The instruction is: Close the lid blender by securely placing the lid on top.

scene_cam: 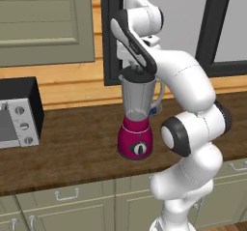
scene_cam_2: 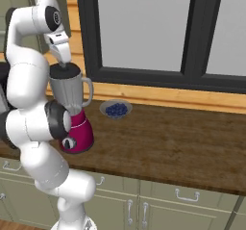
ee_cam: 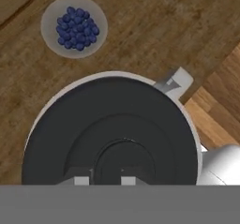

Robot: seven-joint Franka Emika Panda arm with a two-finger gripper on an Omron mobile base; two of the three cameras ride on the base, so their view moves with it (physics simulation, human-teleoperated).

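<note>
Your lid (ee_cam: pixel 112 129) sits level across the rim of the blender (scene_cam: pixel 136 123), which stands on the worktop (scene_cam_2: pixel 182 142) near a bowl of blueberries (ee_cam: pixel 75 27). Your jaws are narrowed on the lid's raised centre knob. Judged rigid, light and smooth: hold that knob, press straight down, and watch the tall jar for tipping.

Black lid (scene_cam_2: pixel 66 71) atop blender (scene_cam_2: pixel 73 109) (blueberry bowl (scene_cam_2: pixel 116 109) just beside)
</note>
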